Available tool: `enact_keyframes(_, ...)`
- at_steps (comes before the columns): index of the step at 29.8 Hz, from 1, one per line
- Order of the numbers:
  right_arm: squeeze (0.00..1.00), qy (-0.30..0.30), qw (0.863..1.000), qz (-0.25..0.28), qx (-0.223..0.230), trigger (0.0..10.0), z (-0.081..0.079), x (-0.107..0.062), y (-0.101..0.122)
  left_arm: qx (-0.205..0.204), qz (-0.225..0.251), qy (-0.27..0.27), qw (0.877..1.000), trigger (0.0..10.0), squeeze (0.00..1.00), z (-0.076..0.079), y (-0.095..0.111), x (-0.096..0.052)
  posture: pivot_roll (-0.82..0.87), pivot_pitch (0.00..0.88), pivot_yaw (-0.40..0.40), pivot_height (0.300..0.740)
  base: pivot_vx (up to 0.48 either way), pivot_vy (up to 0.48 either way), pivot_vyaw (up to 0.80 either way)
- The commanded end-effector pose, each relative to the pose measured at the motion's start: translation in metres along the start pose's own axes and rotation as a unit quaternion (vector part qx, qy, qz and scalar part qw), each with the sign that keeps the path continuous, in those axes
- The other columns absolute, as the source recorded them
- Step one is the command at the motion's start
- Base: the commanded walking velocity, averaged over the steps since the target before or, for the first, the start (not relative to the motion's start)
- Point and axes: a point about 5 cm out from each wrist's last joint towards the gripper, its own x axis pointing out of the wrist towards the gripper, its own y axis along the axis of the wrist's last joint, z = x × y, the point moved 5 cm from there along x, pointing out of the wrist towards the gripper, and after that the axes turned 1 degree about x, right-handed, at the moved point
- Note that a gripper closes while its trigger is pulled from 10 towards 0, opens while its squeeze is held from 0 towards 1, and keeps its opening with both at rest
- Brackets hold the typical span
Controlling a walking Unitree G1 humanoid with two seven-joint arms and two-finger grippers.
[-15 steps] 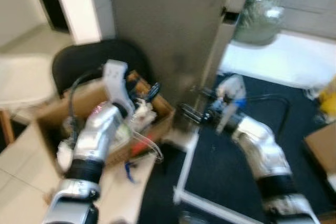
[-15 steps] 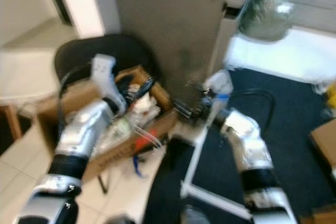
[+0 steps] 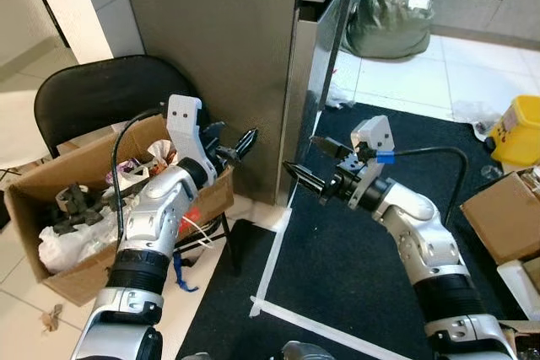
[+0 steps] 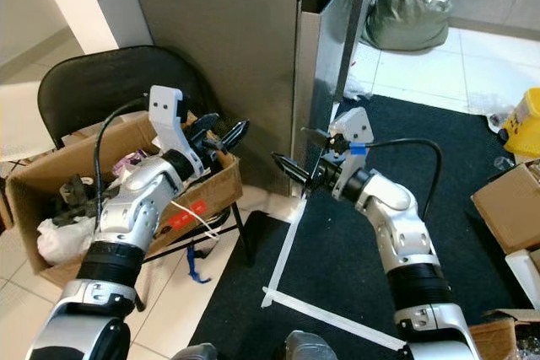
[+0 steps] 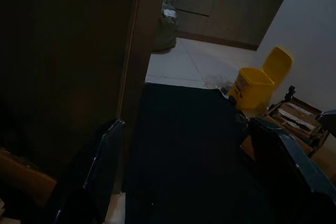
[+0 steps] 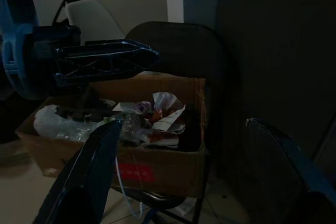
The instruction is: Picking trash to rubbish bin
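Camera has swung and steadied since half a second ago: blur gone, more floor and a yellow bin now in frame; both arms hold much the same raised pose. Landmark: cardboard box (image 3: 101, 217) full of trash, sitting on a black chair (image 3: 93, 99). Left gripper (image 3: 232, 147) hovers on the robot's side of the box, fingers spread, empty. Right gripper (image 3: 314, 164) is to the right of the box, in front of the grey fridge (image 3: 253, 56), fingers wide apart, empty too. Trash in the box: white bag, wrappers, dark scraps (image 6: 152, 111). Yellow bin (image 3: 516, 131) stands well away from the box, across the dark mat (image 3: 354, 267). Step looks like a turn with both arms held raised, nothing picked yet. Next move likely calls for lowering one gripper into the box onto a loose piece, closing, then turning toward the bin. Floor by the box is pale tile, white tape line on the mat edge, green sack (image 3: 390, 14) far behind, another carton (image 3: 502, 217) beyond the mat.
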Motion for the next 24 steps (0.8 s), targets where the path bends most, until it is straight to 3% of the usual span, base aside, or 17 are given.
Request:
enact_keyframes(1,0.0,0.005,1.0,0.003,0.0,10.0,-0.0016,0.0019,0.0022,-0.007,-0.01,0.008,1.0,10.0,0.0,-0.004,-0.007,-0.0034,-0.03,0.0,0.001,0.74,0.0,0.0,0.0)
enact_keyframes(12,0.0,0.004,1.0,0.003,0.0,10.0,-0.0015,0.0018,0.0023,0.004,-0.009,0.003,1.0,10.0,0.0,-0.0022,-0.0059,-0.0037,-0.03,0.0,0.001,0.74,0.0,0.0,0.0)
enact_keyframes(20,0.0,0.003,1.0,0.003,-0.001,10.0,-0.0015,0.0016,0.0023,-0.007,-0.015,0.013,1.0,10.0,0.0,-0.0048,-0.0096,-0.0029,-0.03,0.0,0.001,0.74,0.0,-0.375,0.0)
enact_keyframes(24,0.0,0.003,1.0,0.003,0.0,10.0,-0.0015,0.0016,0.0021,-0.014,-0.018,0.02,1.0,10.0,0.0,-0.0073,-0.0106,-0.003,-0.03,0.0,0.0,0.74,0.0,0.0,0.0)
